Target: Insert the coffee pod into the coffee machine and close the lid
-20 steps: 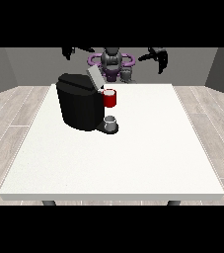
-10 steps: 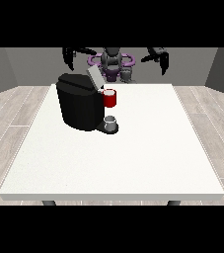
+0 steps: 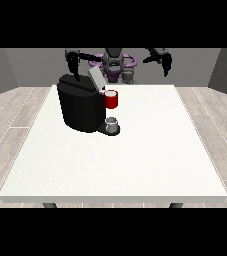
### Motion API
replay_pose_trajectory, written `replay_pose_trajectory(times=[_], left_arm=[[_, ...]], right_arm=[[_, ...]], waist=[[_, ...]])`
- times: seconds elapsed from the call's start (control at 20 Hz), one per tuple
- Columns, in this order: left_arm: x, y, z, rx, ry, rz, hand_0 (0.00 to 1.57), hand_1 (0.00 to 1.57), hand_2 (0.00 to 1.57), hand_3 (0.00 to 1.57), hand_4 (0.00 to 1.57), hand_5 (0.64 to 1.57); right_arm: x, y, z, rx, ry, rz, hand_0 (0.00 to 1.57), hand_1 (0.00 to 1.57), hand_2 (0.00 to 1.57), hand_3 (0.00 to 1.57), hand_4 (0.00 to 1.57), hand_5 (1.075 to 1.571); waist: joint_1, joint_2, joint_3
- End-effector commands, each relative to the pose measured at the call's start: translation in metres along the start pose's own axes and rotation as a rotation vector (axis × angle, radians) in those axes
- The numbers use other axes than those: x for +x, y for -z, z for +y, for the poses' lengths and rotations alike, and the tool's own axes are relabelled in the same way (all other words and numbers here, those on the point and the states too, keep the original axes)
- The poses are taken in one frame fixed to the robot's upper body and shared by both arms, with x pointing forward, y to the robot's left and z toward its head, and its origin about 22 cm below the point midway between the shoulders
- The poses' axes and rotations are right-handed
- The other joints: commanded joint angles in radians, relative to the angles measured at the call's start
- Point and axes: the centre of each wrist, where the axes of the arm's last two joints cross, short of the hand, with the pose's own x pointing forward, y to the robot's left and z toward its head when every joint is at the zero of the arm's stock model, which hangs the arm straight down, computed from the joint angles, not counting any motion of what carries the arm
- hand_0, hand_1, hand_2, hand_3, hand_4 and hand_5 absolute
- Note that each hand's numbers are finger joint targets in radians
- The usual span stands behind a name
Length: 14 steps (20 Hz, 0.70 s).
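The black coffee machine [image 3: 80,107] stands on the white table [image 3: 135,160], left of its middle. Its grey lid [image 3: 96,79] is raised and tilted back. A red pod holder [image 3: 111,99] juts from the machine's front, and something pale shows in its top; I cannot tell whether that is the pod. Below it a small grey cup [image 3: 112,123] sits on the machine's base. The hand at the view's left [image 3: 74,62] hangs over the machine's back top, fingers pointing down and holding nothing. The hand at the view's right [image 3: 162,59] hovers high beyond the table's far edge, open.
The robot's grey and purple torso [image 3: 116,64] stands behind the table's far edge. Wooden floor surrounds the table. Bare white tabletop stretches across the front and right of the machine.
The hand at the view's left has come down closer to the machine's top. The hand at the view's right has shifted only slightly. The lid stays raised.
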Motion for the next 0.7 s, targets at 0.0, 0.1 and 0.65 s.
replay_pose_trajectory(times=[0.0,0.1,0.65], left_arm=[[0.010,-0.012,-0.008,0.015,-0.010,-0.012,0.00,0.00,0.00,0.00,0.37,1.571],[0.019,-0.015,-0.007,-0.030,0.006,0.002,0.00,0.00,0.00,0.00,0.37,1.571],[0.037,-0.026,0.025,0.090,0.062,-0.081,0.00,0.00,0.00,0.00,0.31,1.571]], right_arm=[[-0.012,0.000,0.014,0.058,-0.019,0.026,0.00,0.00,0.00,0.00,0.00,1.571],[0.002,0.010,0.024,-0.002,-0.011,0.017,0.00,0.00,0.00,0.00,0.00,1.571],[0.035,0.028,0.049,0.122,-0.077,-0.090,0.00,0.00,0.00,0.00,0.13,1.571]], waist=[[-0.012,0.004,0.0000],[0.027,-0.005,0.0000],[-0.035,0.116,-0.0003]])
